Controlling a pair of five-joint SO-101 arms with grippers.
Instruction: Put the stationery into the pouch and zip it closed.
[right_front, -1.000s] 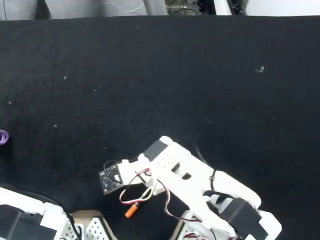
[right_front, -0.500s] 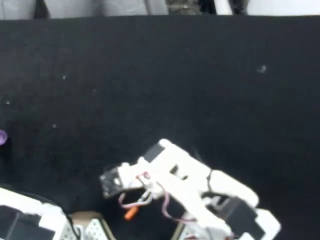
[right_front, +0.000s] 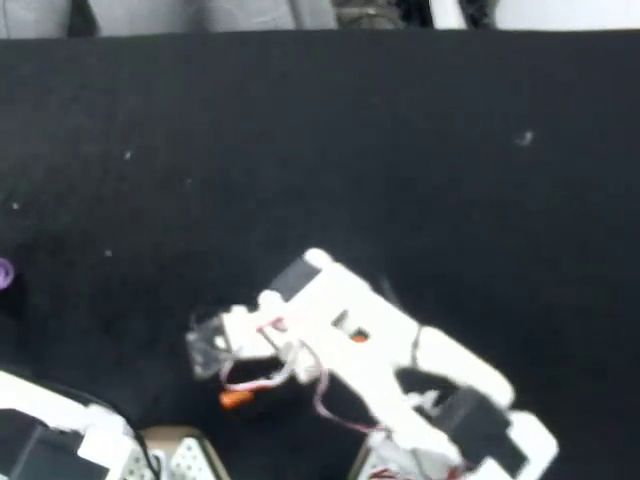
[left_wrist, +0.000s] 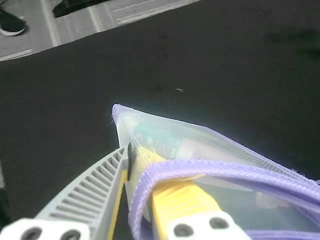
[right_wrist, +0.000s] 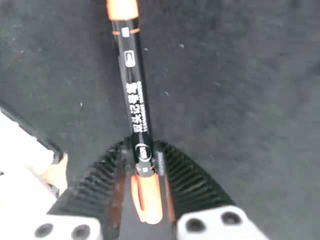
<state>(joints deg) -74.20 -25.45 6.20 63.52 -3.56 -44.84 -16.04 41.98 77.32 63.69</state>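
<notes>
A black marker (right_wrist: 134, 100) with orange ends sits between the black fingers of my right gripper (right_wrist: 141, 147), which is shut on it near one end. In the high view the white right arm (right_front: 340, 330) reaches in low over the table's near middle, and the marker's orange tip (right_front: 232, 398) sticks out below it. My left gripper (left_wrist: 127, 157) is shut on the wall of a see-through pouch (left_wrist: 200, 145) with purple zip trim. Its grey finger is outside and its yellow finger behind the wall. Pale and teal items show inside the pouch.
The black table (right_front: 400, 150) stretches wide toward its far edge. A small purple bit (right_front: 5, 272) lies at the left border. The left arm's white base (right_front: 50, 430) fills the near left corner. Grey floor (left_wrist: 75, 25) lies beyond the table.
The right arm has barely moved, but its gripper has just shut on the marker. The left arm's base has not moved.
</notes>
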